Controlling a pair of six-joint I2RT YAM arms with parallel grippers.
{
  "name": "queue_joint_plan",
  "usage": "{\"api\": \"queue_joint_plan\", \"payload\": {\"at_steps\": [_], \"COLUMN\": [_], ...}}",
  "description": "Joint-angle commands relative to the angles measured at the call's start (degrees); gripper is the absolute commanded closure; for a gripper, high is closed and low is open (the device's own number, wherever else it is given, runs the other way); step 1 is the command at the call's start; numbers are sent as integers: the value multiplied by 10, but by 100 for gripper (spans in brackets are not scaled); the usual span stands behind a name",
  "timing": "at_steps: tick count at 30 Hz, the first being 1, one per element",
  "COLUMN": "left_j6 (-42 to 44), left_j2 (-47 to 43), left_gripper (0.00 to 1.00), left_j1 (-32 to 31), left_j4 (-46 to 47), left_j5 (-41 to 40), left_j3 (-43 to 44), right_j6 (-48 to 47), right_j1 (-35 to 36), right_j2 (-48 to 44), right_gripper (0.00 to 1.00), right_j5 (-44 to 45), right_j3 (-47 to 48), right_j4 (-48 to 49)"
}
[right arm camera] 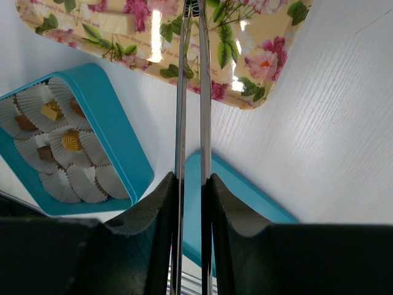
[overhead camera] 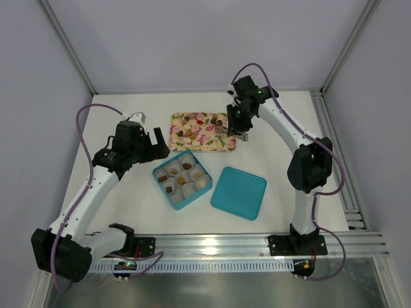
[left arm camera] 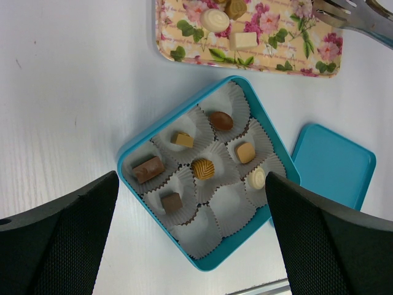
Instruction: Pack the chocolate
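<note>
Left gripper (left arm camera: 191,178) above box (left arm camera: 184,109); oblong chocolate (left arm camera: 148,169) lies diagonally.

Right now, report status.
Left fingers open by square teal tin. Right fingers shut on metal tongs over flowered tray. Seven small chocolates packed, two paper cups empty. Teal lid aside.

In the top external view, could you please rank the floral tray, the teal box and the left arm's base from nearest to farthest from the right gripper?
1. The floral tray: beneath the tongs held in the right gripper.
2. The teal box: toward the bases, to its left.
3. The left arm's base: at the near table edge, far left.
</note>
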Motion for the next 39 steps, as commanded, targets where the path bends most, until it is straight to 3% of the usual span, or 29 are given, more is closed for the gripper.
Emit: {"api": "queue_joint_plan", "payload": {"at_steps": [1,11,24,39], "left_j6": [3,3,3,3], "left_j2": [-16,-16,-18,-17], "left_gripper": [0,0,0,0], "left_j1": [-1,-1,-1,-1], "left_j4": [6,6,6,6], "left_j5": [-3,-2,1,0], "left_j3": [3,2,2,2], "right_j6": [4,12,41,65], "right_j1": [7,39,144,225], "right_j2": [-65,-144,-229,-259], "right_gripper": [71,71,71,71], "right_j5": [-24,-50,-60,-72], "right_j3": [-18,-65,-134,-216], "right_j4": [14,13,-15,-10]}}
